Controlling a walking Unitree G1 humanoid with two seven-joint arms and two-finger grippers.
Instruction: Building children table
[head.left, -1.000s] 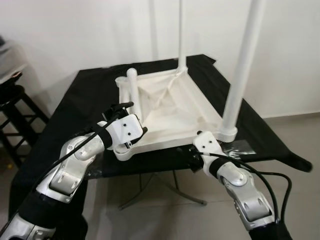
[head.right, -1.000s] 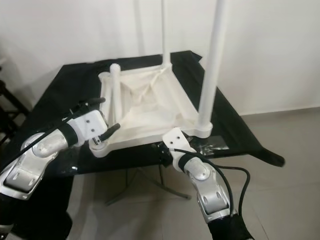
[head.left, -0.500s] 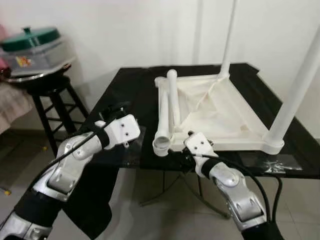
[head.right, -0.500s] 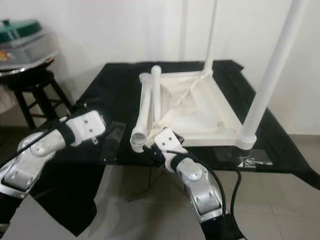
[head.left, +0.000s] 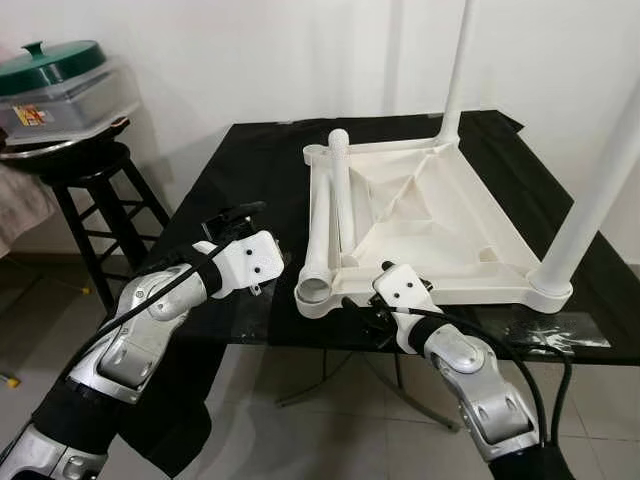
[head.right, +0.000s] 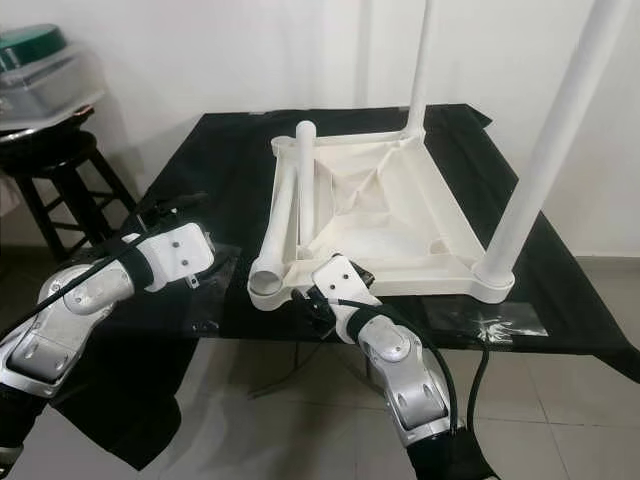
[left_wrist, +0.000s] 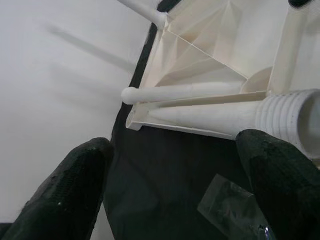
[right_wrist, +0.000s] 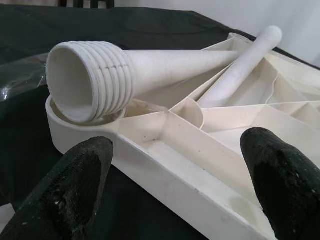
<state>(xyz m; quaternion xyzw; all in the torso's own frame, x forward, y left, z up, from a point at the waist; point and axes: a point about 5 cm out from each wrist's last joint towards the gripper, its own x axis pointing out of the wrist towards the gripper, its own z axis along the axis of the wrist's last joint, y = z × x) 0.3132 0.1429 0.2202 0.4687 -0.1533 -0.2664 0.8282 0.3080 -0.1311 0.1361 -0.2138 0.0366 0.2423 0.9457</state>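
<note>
The white children's table (head.left: 430, 215) lies upside down on the black tabletop (head.left: 250, 170), its ribbed underside facing up. Two legs already stand upright in the right-hand corners: one at the near right (head.left: 590, 215) and one at the far right (head.left: 455, 75). A loose leg (head.left: 322, 235) lies along the left edge of the frame, its ribbed threaded open end (right_wrist: 90, 82) resting on the near-left corner socket (right_wrist: 75, 127) and its rounded tip pointing to the far side. A second loose leg lies beside it inside the frame, its rounded tip toward the far-left corner.

The left claw (head.left: 240, 240) hovers to the left of that near-left corner, fingers spread wide and holding nothing. The right claw (head.left: 375, 315) sits at the near edge of the frame, just right of the threaded end, also spread open and empty.

The step in hand looks like fitting the first loose leg. To do it well, one claw should close around the shaft somewhat back from the threads, so the ribs stay free, then tip the leg upright and set the threaded end squarely over the socket before turning; the other claw would do best pressing the frame down so it does not slide on the smooth tabletop.

The tops of both standing legs are cut off. The inside of the socket is hidden by the leg's end. Some crumpled clear plastic (head.left: 560, 335) lies at the near right; its contents cannot be made out
</note>
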